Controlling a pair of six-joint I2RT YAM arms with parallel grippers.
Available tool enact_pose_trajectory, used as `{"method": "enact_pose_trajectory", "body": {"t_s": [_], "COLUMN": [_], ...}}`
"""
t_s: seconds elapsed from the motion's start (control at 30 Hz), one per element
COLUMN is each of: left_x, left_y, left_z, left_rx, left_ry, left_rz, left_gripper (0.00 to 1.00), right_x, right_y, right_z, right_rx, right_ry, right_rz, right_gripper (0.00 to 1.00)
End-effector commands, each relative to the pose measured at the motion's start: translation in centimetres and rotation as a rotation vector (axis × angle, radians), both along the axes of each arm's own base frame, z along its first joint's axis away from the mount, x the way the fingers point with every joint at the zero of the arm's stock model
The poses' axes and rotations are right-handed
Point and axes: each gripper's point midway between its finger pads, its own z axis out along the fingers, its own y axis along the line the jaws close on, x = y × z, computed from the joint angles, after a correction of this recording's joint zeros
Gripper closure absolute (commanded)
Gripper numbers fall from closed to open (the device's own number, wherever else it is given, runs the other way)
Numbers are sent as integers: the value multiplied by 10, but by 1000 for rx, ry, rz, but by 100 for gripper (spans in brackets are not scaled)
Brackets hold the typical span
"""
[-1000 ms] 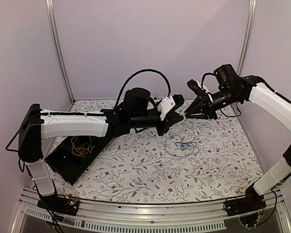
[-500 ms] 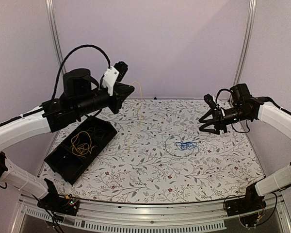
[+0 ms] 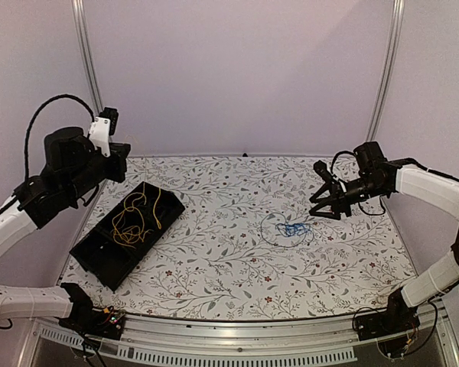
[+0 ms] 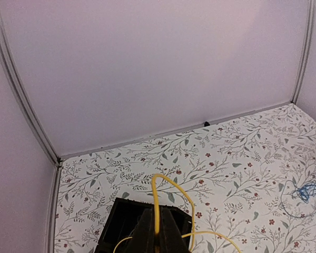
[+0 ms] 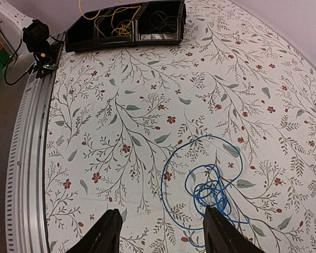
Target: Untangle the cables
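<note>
Currently the left gripper [image 4: 157, 227] is clamped on the yellow cable [image 4: 154, 194]. The wire comes up out of the pinched fingers, arcs over in a narrow loop and drops back toward the black tray [image 3: 99, 256] below. From the top camera the gripper is high over the far-left part of the table, near the tray's far end. The yellow strand hangs from it down into the tray, where the rest lies as a loose scribble of loops. The left arm is folded back, elbow up, wrist nearly level, pointing right and away.

The right gripper [image 5: 163, 237] is released: fingers spread, nothing between them. The blue cable [image 5: 213, 187] lies on the floral table cover [image 5: 121, 105] right under it, more toward the right-hand finger in the wrist view, not touching. From the top camera the gripper hovers just up and right of the blue cable. The arm reaches in from the right edge, forearm roughly level, fingers pointing down-left.

Blue cable is a tight knotted clump with one wide thin loop around it, flat on the cover right of centre, well apart from the yellow one. The right wrist view also shows a thin dark wire [image 5: 160, 18] in the tray's end compartment and yellow in the one beside it.
</note>
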Motion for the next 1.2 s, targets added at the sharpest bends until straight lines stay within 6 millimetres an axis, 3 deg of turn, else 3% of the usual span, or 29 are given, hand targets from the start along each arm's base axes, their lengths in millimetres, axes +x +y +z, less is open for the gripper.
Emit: {"method": "enact_pose_trajectory", "body": {"t_s": [0.0, 0.47, 0.63, 0.77, 0.97, 1.17], "left_x": [3, 15, 22, 25, 31, 33], "left_y": [39, 90, 116, 136, 141, 135], "left_z": [-25, -78, -111, -126, -138, -168], "left_rx": [-39, -87, -72, -54, -57, -72], "left_ry": [77, 200, 284, 295, 293, 368], "left_rz": [169, 320, 394, 474, 503, 490], "left_gripper": [100, 100, 100, 100, 100, 100], "right_x": [3, 5, 4, 3, 2, 1], "right_y": [-1, -2, -2, -2, -1, 0], "right_z": [-8, -17, -20, -19, -21, -21], "right_rx": [-16, -35, -40, -40, -43, -47], "right_ry": [-9, 14, 20, 18, 20, 20], "right_rz": [-1, -7, -4, 0, 5, 10], "right_gripper": [43, 43, 42, 42, 42, 42]}}
